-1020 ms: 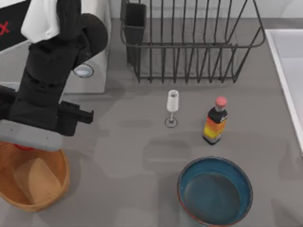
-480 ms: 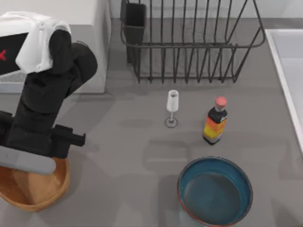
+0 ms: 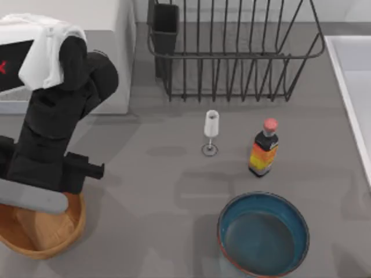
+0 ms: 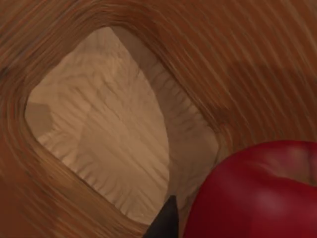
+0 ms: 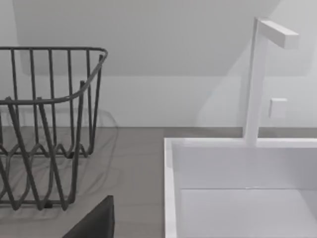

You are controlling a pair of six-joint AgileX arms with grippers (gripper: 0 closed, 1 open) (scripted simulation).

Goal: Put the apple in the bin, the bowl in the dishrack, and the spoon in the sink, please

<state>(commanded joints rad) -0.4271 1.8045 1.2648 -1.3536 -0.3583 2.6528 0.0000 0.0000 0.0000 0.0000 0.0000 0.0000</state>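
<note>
From above, my left arm reaches over the oval orange-brown wicker bin [image 3: 43, 234] at the table's left, well left of the blue-glazed bowl [image 3: 262, 234]; its wrist view shows the glossy red apple [image 4: 257, 193] inside the bin, grip state unclear; the right wrist view shows the black wire dishrack [image 5: 47, 124] beside the white sink [image 5: 242, 183].

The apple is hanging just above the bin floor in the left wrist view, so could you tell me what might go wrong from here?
1. The apple sits close to the bin wall rather than over the tan centre, so on release it may strike the wicker side and roll.
2. The left arm's wrist lies across the bin rim in the top view, so a sideways retreat could catch the bin and drag it.
</note>
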